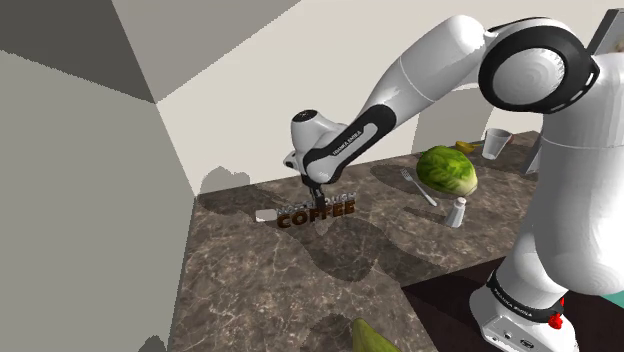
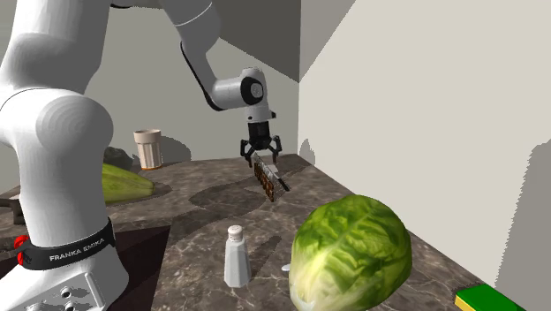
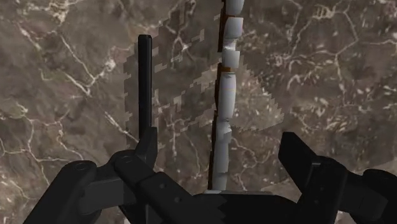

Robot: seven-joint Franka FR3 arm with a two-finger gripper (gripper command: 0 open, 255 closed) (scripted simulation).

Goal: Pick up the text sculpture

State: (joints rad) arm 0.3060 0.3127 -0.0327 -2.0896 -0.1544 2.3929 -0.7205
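Claw (image 2: 263, 155), spread open, straddles the brown text sculpture (image 1: 318, 213) standing on the veined table (image 1: 290, 290) (neither finger touching yet), presumably aligned to close across its thin faces.

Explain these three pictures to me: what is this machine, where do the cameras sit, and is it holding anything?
It is a white robot arm with a black two-finger gripper. One camera looks over its shoulder, one stands off to the side, one rides on the hand. On the dark marbled counter are a brown COFFEE text sculpture, a lettuce, a fork, a shaker and a cup. Nothing is held: the open fingers straddle the sculpture without touching it.
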